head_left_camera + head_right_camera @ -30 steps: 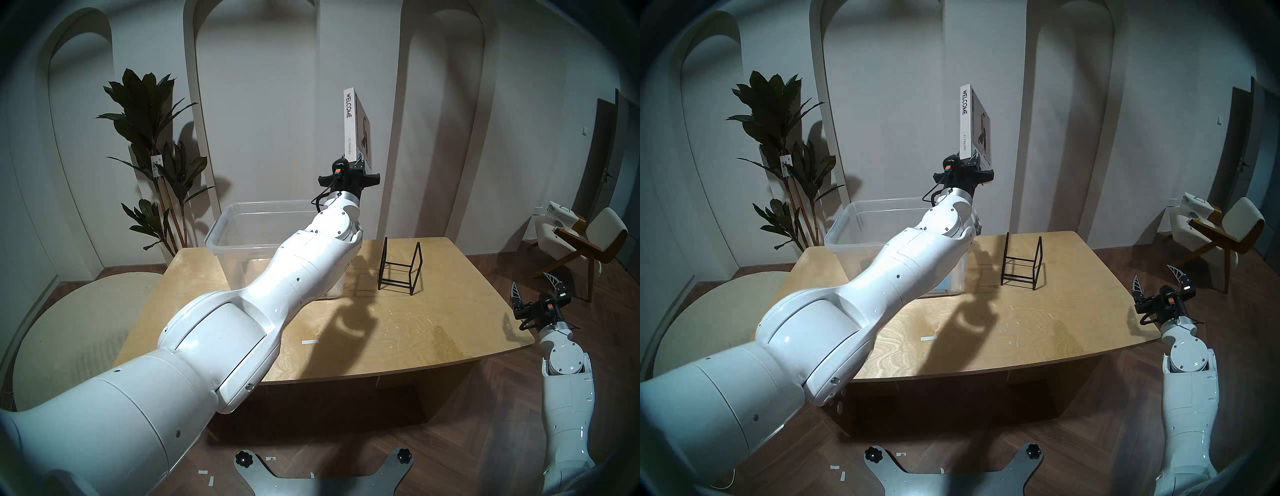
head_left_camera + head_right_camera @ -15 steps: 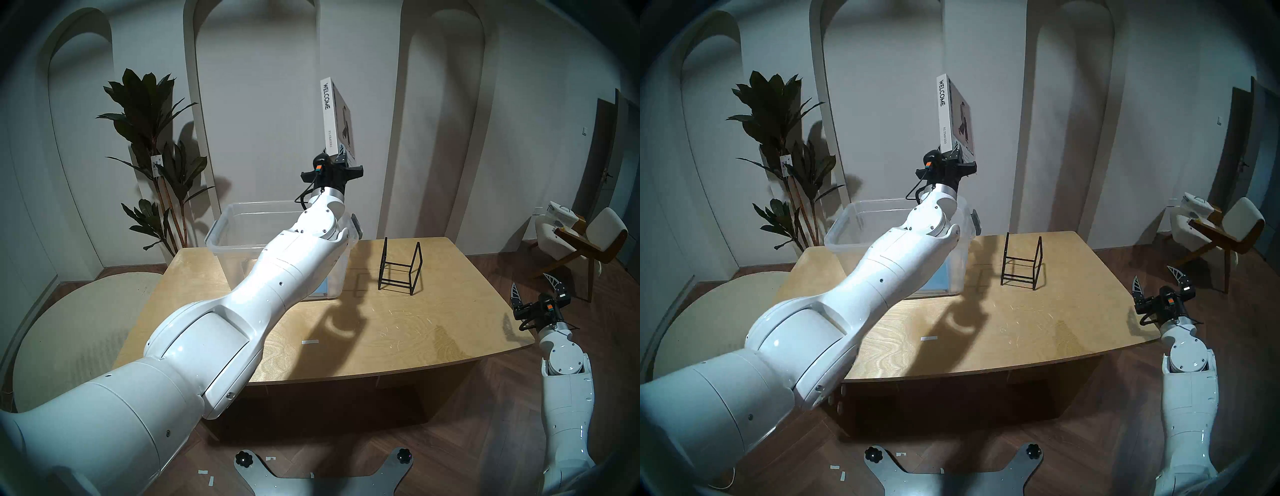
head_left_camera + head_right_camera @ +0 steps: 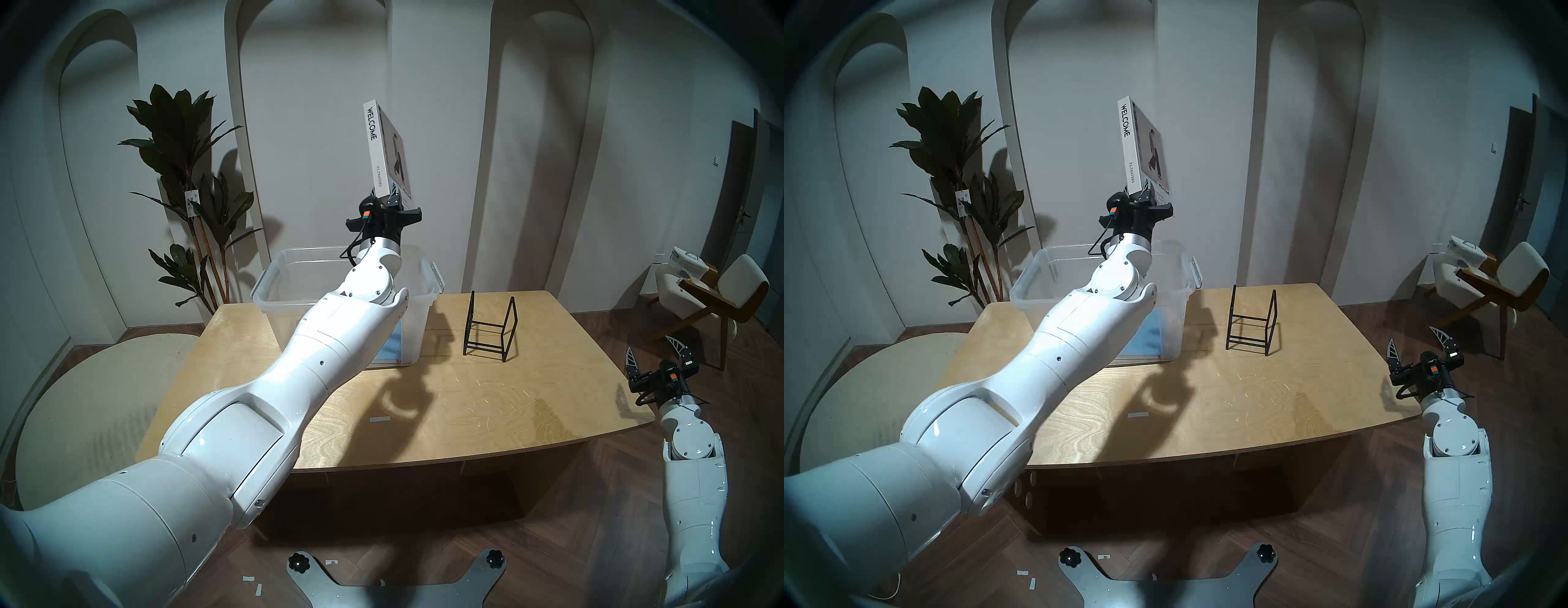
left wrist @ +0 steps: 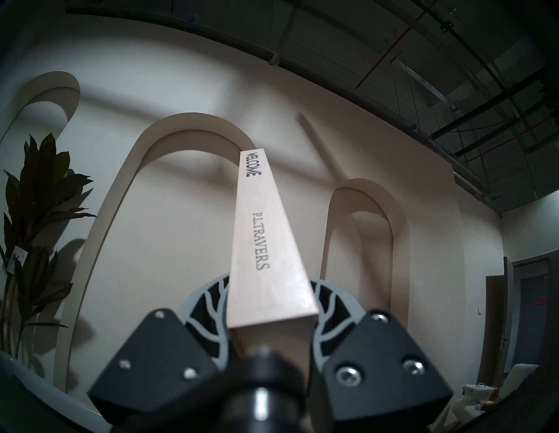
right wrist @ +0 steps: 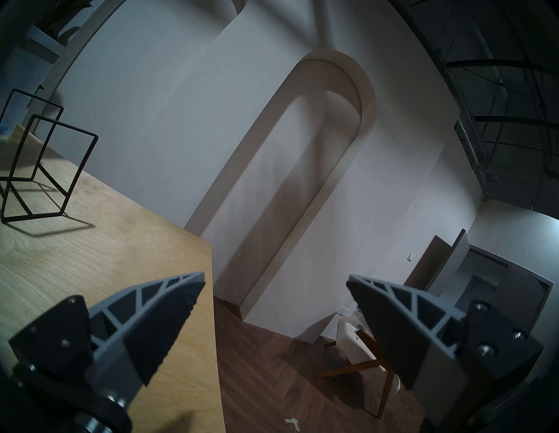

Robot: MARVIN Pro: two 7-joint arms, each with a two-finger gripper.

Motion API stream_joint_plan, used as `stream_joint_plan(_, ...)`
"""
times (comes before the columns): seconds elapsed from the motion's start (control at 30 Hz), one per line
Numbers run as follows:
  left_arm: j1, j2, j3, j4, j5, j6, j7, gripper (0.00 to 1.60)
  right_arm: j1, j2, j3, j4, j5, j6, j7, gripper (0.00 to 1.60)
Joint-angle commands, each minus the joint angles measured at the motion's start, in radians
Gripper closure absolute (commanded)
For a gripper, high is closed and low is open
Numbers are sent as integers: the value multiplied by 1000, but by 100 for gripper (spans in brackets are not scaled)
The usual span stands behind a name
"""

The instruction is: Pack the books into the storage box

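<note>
A thick white book [image 3: 375, 148] [image 3: 1129, 144] with "WELCOME" on its spine [image 4: 266, 242] stands upright in the air, tilted slightly left. My left gripper [image 3: 392, 197] [image 3: 1144, 195] [image 4: 272, 302] is shut on its lower end. It hangs above the right half of the clear storage box [image 3: 263, 293] [image 3: 1021, 293] at the table's back left. A thin blue book [image 3: 392, 344] [image 3: 1149, 335] lies on the box floor, partly hidden by my left forearm. My right gripper [image 3: 649, 343] [image 3: 1412, 334] [image 5: 275, 276] is open and empty, off the table's right edge.
A black wire rack [image 3: 490, 327] [image 3: 1250, 322] [image 5: 45, 157] stands right of the box on the wooden table [image 3: 509, 403]. A potted plant [image 3: 186, 170] stands behind the table at the left. A chair [image 3: 712, 293] is on the floor at the far right.
My left arm has carried the white book leftward, from above the box's right rim to over the box interior. The blue book now shows. The right arm has not moved.
</note>
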Motion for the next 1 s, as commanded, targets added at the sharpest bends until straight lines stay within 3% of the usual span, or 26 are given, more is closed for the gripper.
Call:
stream_joint_plan(0.0, -18, 64, -4, -95, 52, -9, 20, 160, 10, 8, 1, -14, 0, -6, -1, 0)
stream_joint_plan(0.43, 25, 207, 17, -145, 195, 17, 74, 160, 13, 8, 0, -6, 1, -5, -1, 0)
stream_joint_plan(0.97, 33, 407, 30, -181, 436, 49, 145, 160, 17, 8, 0, 5, 3, -5, -1, 0)
